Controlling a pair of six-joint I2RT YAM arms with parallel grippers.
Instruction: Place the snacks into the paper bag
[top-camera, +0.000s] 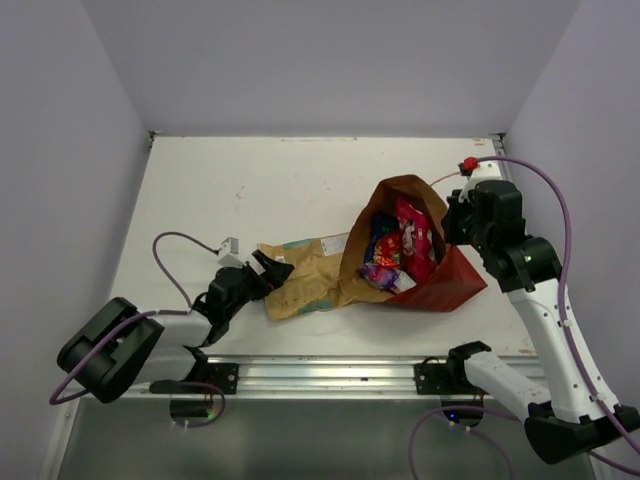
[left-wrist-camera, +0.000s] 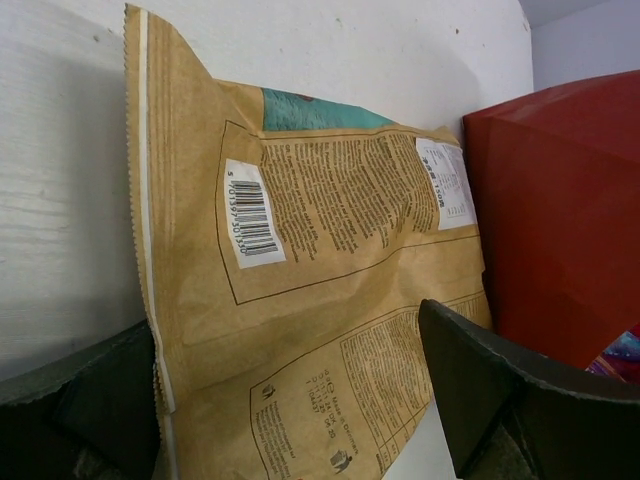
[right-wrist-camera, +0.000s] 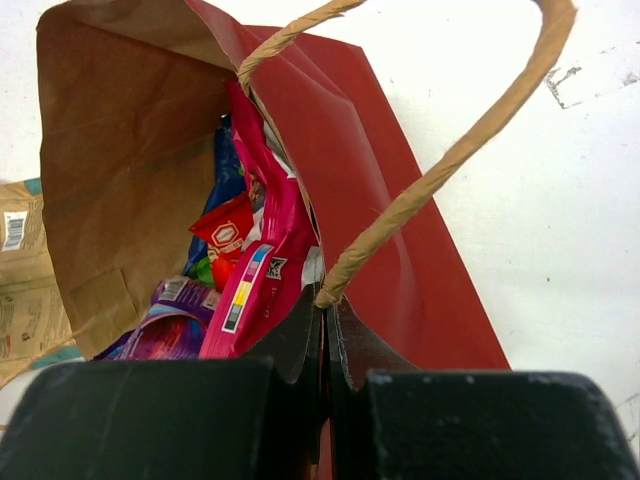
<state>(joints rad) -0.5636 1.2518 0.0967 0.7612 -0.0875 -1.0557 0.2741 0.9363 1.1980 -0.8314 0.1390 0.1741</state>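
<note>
Top external view: shows a white counter (top-camera: 250, 180) with almost everything gathered toward the right half.

Largest on it: a tall red-brown paper bag (top-camera: 447, 285) with a brown kraft lining, tipped over with its mouth gaping toward the left arm.

Next in size: a large tan kraft pouch (top-camera: 305, 275) with a white label, flat on the counter just outside that mouth. Has one end reaching the bag's lip and no part clearly inside.

Already within the bag: a pink-and-white packet (right-wrist-camera: 270, 260) against the red wall, a blue-and-white packet (right-wrist-camera: 225, 180) deeper in, a purple packet (right-wrist-camera: 165, 330) nearest the opening, and a small red-orange packet (right-wrist-camera: 228, 235) wedged among them.

Smaller again: a thin twisted string handle (right-wrist-camera: 430, 180), looping up from the bag's rim in the right wrist view.

Right fingers (right-wrist-camera: 300, 345): pressed together on the bag's rim right where that handle is anchored, apparently propping the mouth open.

Left fingers (left-wrist-camera: 500, 390): spread wide, one either side of the pouch's near end, not yet closed on it.

Judging progress: looks like four of five snacks stowed, with only the pouch left. Remaining work is probably to pinch the pouch's near end and slide or lift it through the held-open mouth. Could snag on the lip, given how broad the pouch is.
</note>
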